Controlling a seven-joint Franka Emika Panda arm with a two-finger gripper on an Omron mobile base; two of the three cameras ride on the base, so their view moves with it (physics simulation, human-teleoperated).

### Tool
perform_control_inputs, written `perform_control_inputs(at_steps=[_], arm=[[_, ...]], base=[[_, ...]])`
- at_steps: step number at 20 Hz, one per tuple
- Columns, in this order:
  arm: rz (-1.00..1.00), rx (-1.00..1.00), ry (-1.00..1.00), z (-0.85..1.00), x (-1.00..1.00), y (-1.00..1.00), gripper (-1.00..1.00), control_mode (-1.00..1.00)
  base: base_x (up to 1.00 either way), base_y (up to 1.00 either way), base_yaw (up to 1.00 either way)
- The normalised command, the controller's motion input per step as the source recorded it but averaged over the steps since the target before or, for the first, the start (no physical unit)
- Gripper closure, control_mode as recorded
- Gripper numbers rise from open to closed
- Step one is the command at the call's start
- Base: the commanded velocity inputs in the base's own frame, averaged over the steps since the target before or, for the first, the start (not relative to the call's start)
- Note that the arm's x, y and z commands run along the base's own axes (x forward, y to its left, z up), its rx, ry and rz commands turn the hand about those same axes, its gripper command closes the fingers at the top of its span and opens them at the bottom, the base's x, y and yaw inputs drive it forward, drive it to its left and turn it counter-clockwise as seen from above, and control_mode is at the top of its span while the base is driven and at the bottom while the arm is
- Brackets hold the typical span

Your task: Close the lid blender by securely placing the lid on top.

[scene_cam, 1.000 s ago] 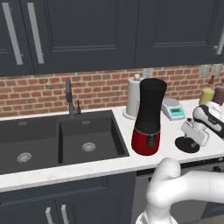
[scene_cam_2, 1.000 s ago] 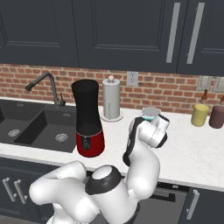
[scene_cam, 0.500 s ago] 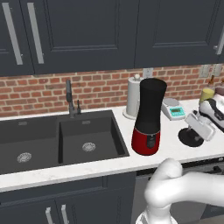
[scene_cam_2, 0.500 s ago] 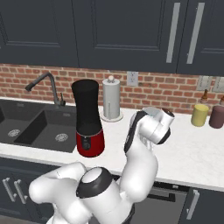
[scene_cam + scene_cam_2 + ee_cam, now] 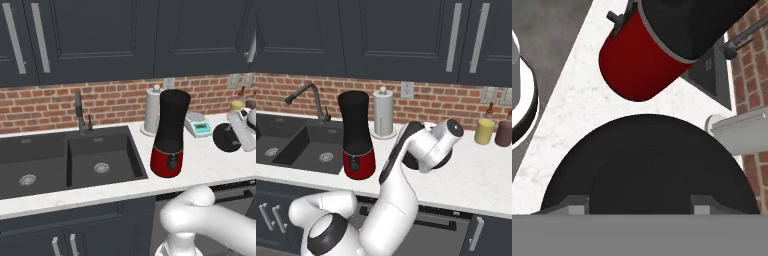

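From the left there is the sink point(image 5: 75, 160), then the blender point(image 5: 170, 134) standing open-topped on the counter point(image 5: 210, 165), the paper towel roll point(image 5: 151, 111) just behind it and a scale point(image 5: 198, 125) to its right. Further right the gripper point(image 5: 234, 136) is clamped on the lid point(image 5: 227, 137), held on edge above the counter (black disc facing the blender), well apart from the jar's rim.
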Motion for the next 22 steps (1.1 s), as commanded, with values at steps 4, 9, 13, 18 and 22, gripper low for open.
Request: perform_control_inputs(at_steps=[4, 9, 13, 18, 22], arm=[[0.0, 0.0, -0.34, 1.0, 0.0, 0.17, 1.0, -1.0], [-0.02, 0.0, -0.21, 1.0, 0.33, 0.55, 1.0, -1.0], [0.0, 0.0, -0.03, 1.0, 0.42, 0.52, 1.0, -1.0], [0.02, 0.03, 0.08, 1.0, 0.41, 0.34, 1.0, -1.0], [0.06, 0.05, 0.3, 1.0, 0.2, 0.02, 1.0, -1.0]], base=[[0.0, 0.0, 0.0], [0.0, 0.0, 0.0], [0.0, 0.0, 0.0], [0.0, 0.0, 0.0], [0.0, 0.0, 0.0]])
